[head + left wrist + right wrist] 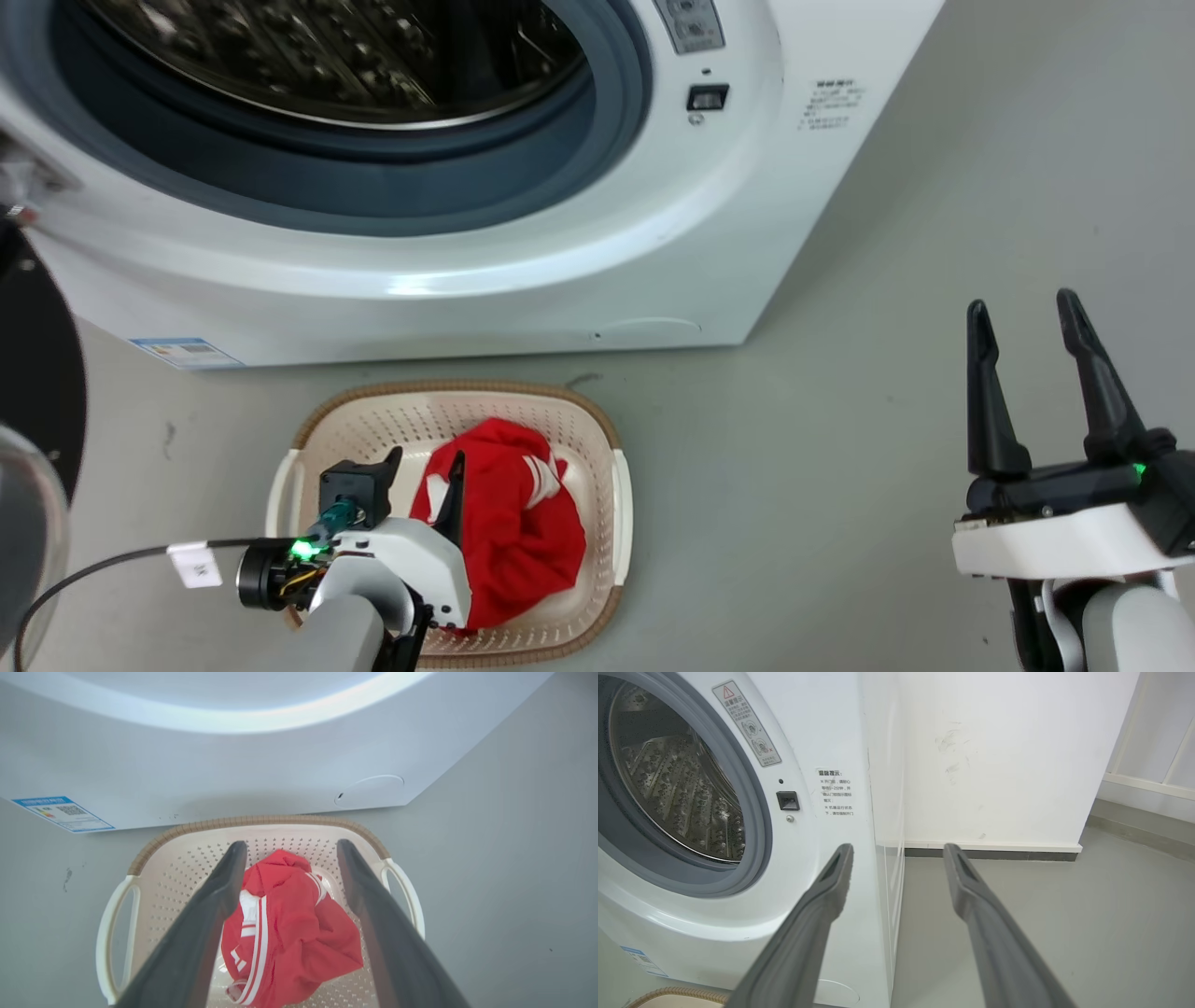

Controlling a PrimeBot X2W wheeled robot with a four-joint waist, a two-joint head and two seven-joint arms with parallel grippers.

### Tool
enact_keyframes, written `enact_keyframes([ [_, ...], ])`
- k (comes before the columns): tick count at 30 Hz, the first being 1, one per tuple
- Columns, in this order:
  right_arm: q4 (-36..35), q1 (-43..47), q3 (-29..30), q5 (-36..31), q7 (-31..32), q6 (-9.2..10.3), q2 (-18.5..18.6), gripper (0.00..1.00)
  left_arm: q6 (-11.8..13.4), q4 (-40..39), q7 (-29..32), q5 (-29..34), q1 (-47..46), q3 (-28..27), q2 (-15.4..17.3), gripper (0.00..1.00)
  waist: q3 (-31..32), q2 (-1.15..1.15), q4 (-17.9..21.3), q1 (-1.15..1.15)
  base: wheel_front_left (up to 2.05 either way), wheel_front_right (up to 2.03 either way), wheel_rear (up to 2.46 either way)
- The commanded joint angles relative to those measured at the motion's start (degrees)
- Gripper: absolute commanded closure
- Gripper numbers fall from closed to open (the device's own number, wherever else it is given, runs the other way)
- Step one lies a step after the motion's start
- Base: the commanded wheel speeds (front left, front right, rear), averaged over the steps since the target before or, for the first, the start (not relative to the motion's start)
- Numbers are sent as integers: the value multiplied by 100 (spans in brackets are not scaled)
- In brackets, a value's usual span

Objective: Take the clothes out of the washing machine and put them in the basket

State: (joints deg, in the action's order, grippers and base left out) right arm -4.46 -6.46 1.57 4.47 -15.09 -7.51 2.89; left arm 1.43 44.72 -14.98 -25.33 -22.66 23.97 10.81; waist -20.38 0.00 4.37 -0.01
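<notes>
Grey floor (840,420), washer (560,233) cropped, clothes (513,523) in basket (448,397) partly behind spread left end effector (427,459), right end effector (1022,308) also spread

grey floor (887,420), white wall (994,742)

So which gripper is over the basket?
The left gripper, open above the basket with the red clothes in it; the right gripper is off to the side over the floor.
</notes>
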Motion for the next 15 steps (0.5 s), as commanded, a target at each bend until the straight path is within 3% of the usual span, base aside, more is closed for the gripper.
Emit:
enact_keyframes([
  [1,13,91,4,-42,-11,5,-4,0,41,-157,-28,65,155,-97,22,0,275,0,-167,1,0,0,0],
  [6,47,330,18,-102,-10,4,-4,0,207,-1526,-29,626,839,-791,-132,0,712,0,-307,1,0,0,0],
  [15,72,632,-7,-128,-10,4,-4,0,215,-3004,-29,1250,1669,-1704,-515,0,1265,0,-414,1,0,0,0],
])
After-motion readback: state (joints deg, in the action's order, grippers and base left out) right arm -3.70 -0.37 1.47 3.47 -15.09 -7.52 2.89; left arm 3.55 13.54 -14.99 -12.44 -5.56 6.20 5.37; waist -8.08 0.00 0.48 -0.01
